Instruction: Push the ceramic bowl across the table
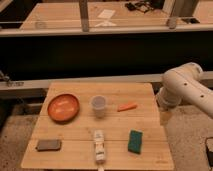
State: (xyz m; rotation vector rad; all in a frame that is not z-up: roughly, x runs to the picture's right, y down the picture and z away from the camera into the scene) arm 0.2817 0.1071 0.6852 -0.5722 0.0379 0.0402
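Camera view, reading from the left: where is the ceramic bowl [63, 107] sitting?
— It is resting upright on the left part of the table [75, 131], behind a dark flat block [48, 145] that is lying near the front left corner.
— What is standing in its way?
— A translucent plastic cup [99, 105] is standing just to its right, and a white tube [99, 145] is lying in front of the cup. Further right, a small orange piece [127, 106] and a green sponge [135, 141] are lying. A push to the right would probably be meeting the cup first.
— And the gripper [164, 118]?
— It is hanging at the table's right edge under the white arm [187, 87], well apart from the bowl. Its jaws are standing wide and gripping nothing, likely because the approach is not yet begun.
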